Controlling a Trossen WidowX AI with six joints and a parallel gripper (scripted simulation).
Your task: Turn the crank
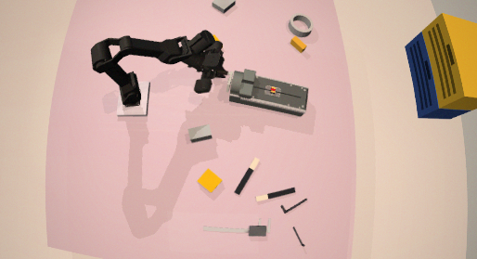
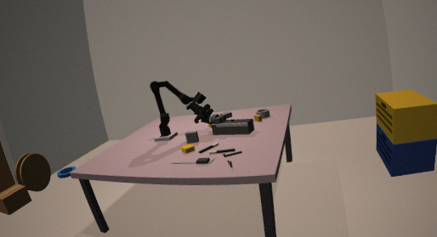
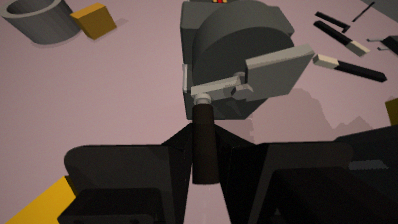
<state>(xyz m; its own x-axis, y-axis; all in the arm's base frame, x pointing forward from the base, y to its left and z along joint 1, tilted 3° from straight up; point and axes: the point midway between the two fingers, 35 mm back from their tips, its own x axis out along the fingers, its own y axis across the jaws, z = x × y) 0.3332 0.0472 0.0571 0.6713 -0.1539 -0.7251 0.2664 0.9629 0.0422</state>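
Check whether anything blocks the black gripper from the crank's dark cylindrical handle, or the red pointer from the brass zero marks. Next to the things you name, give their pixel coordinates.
Nothing visible does. The black gripper (image 1: 225, 74) (image 3: 201, 127) is closed on the dark cylindrical handle (image 3: 203, 150), and no loose object lies on the grey machine (image 1: 290, 103) (image 2: 233, 127) near the red pointer (image 1: 273, 89).

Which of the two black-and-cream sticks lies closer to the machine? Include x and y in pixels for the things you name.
The one (image 1: 246, 176) (image 2: 208, 148) whose cream end points toward the machine (image 1: 290, 103) (image 2: 233, 127); the other's cream end points leftward in the top view.

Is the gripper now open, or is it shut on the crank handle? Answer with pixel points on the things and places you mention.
Shut on the crank handle (image 3: 203, 145): in the wrist view, the gripper's fingers press its dark grip from both sides.
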